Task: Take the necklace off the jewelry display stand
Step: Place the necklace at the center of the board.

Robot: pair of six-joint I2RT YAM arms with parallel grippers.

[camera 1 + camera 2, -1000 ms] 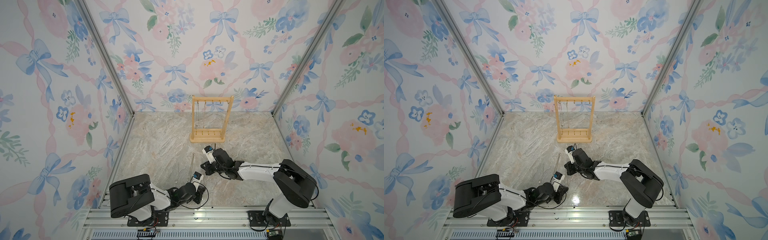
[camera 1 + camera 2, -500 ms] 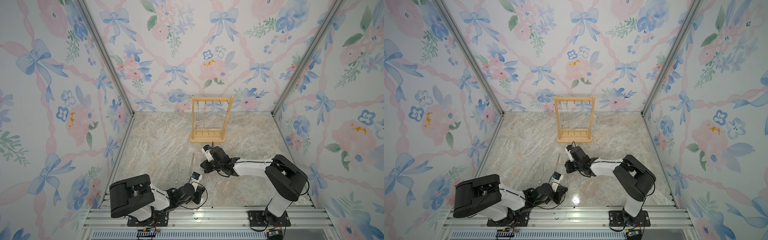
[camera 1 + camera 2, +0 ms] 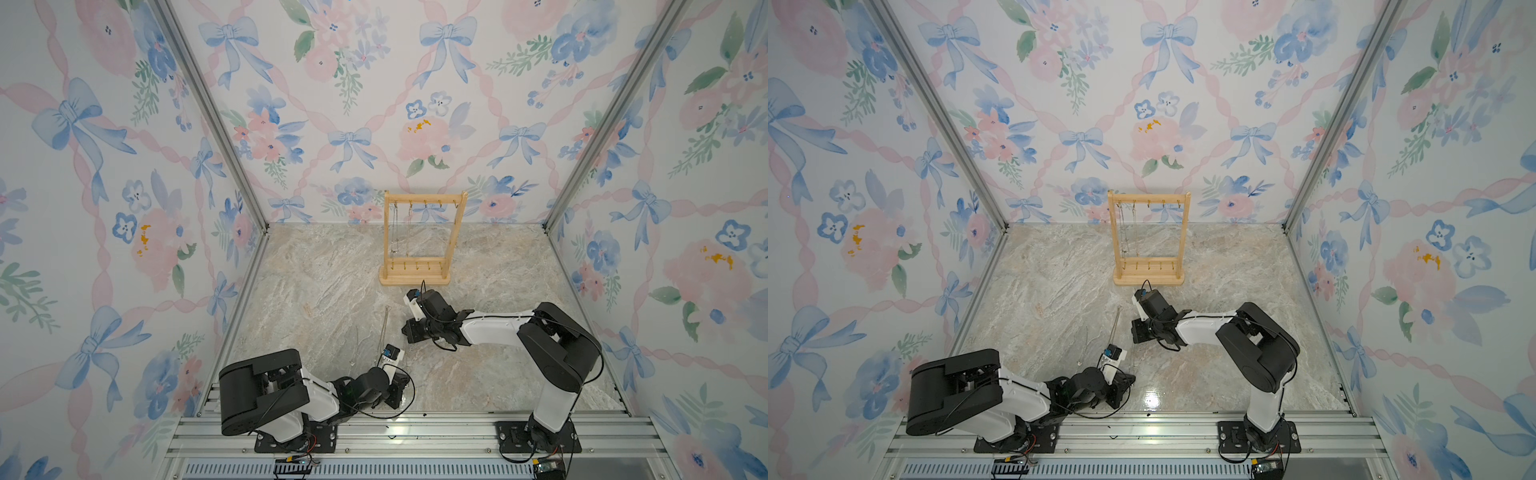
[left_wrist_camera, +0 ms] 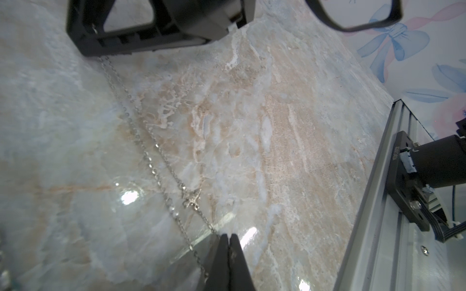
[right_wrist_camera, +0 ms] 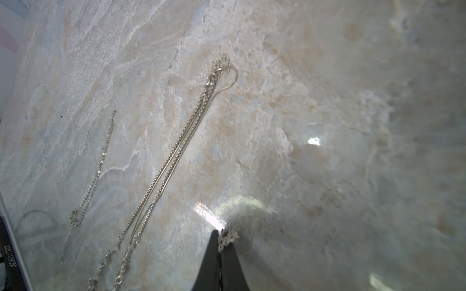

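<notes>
One jewelry display stand (image 3: 413, 279) at 12 o'clock on the worktop (image 3: 498, 257), two chains (image 3: 395, 232) hanging from its top bar. One star-pendant necklace (image 4: 192, 198) off it, stretched over mid-worktop: left pincer (image 4: 229, 238) closed on one end, right pincer (image 5: 220, 241) clamped on the other. One short chain (image 5: 100, 163), one long doubled chain (image 5: 176, 151) lying loose. Digits on a label (image 5: 7, 254) too blurred.

We are making out one printed code, roughly JG240117022, running sideways on a dark strip (image 5: 6, 254) at the lower left of the right wrist view. Tiny lettering on a black plate (image 4: 395, 154) at the right of the left wrist view is proving too small to read.
</notes>
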